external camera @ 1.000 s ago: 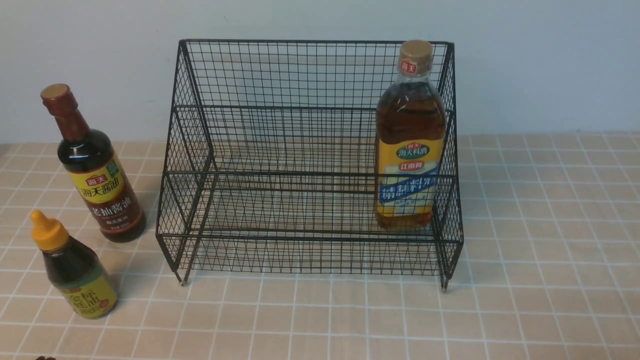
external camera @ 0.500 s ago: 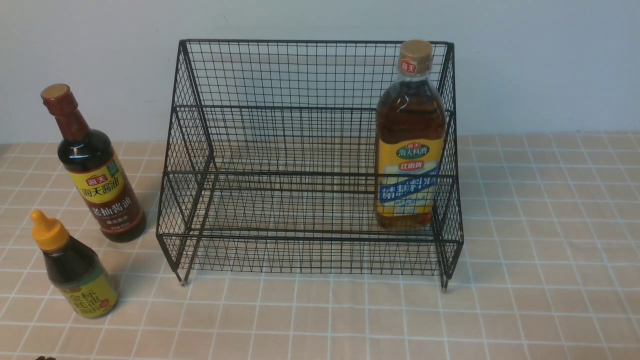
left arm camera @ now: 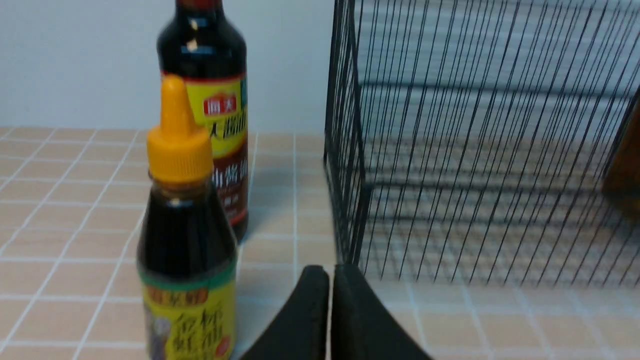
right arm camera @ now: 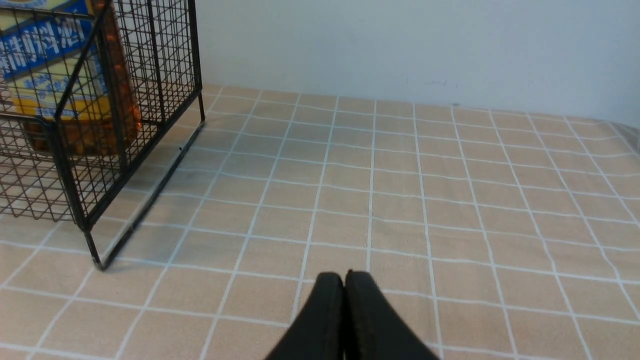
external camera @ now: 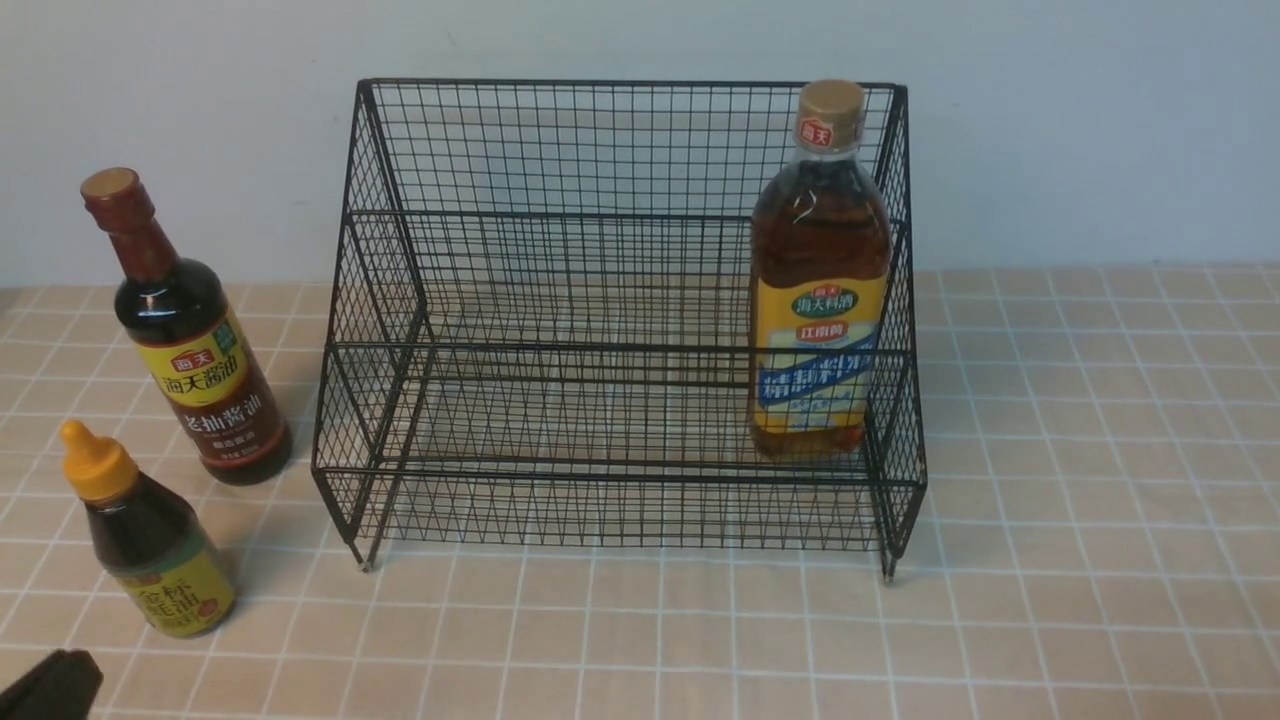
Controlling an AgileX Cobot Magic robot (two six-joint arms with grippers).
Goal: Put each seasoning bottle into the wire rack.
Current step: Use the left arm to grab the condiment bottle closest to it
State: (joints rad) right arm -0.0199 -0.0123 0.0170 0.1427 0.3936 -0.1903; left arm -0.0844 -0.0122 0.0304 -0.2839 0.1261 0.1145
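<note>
Newly edged into the front view's lower-left corner: left end effector (external camera: 45, 688), fingers together, empty, near small dark bottle with yellow nozzle cap (external camera: 150, 545); likely next pickup; right end effector (right arm camera: 345, 280) likewise closed, empty; large amber tan-capped bottle (external camera: 818, 300) already inside black wire-mesh rack (external camera: 600, 500), right end; tall dark soy bottle (external camera: 190, 350) outside, left of rack, on tiled worktop (external camera: 1050, 500).

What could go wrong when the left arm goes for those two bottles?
1. The left end effector is shut near the small yellow-capped bottle; advancing unopened, it may knock it over.
2. The tall soy bottle stands close behind, so one could topple the other.
3. The wire rack has a raised front rail that a low-carried bottle might clip.
</note>
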